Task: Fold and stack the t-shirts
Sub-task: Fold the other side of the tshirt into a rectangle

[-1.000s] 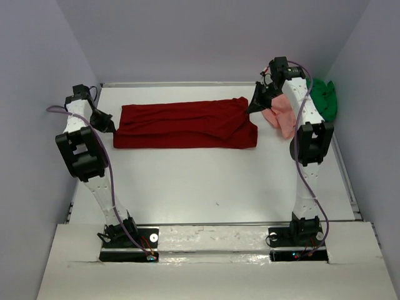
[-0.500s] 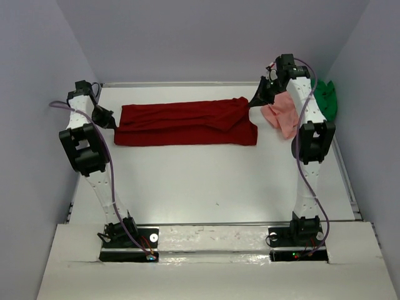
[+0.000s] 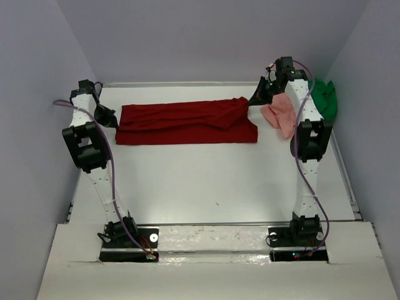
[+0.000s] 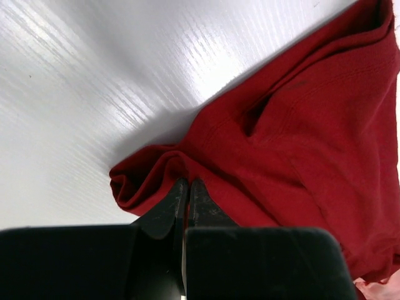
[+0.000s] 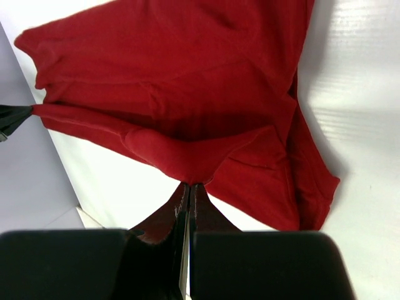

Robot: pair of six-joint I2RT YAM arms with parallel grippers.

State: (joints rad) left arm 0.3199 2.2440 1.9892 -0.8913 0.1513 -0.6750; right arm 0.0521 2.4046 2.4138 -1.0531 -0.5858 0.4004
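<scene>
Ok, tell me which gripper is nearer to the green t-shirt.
Right. The right gripper pinches the dark red t-shirt at its end beside the pink t-shirt, close to the green t-shirt. The left gripper pinches the opposite end, much farther away.

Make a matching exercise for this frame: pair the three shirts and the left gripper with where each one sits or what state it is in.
Column 1
1. dark red t-shirt
2. salmon pink t-shirt
3. bright green t-shirt
4. left gripper

Column 2
A. bunched at the far right edge of the table
B. shut on a pinch of cloth
C. stretched out lengthwise, left to right
D. crumpled between the other two shirts

Pairs: 1-C, 2-D, 3-A, 4-B
</scene>
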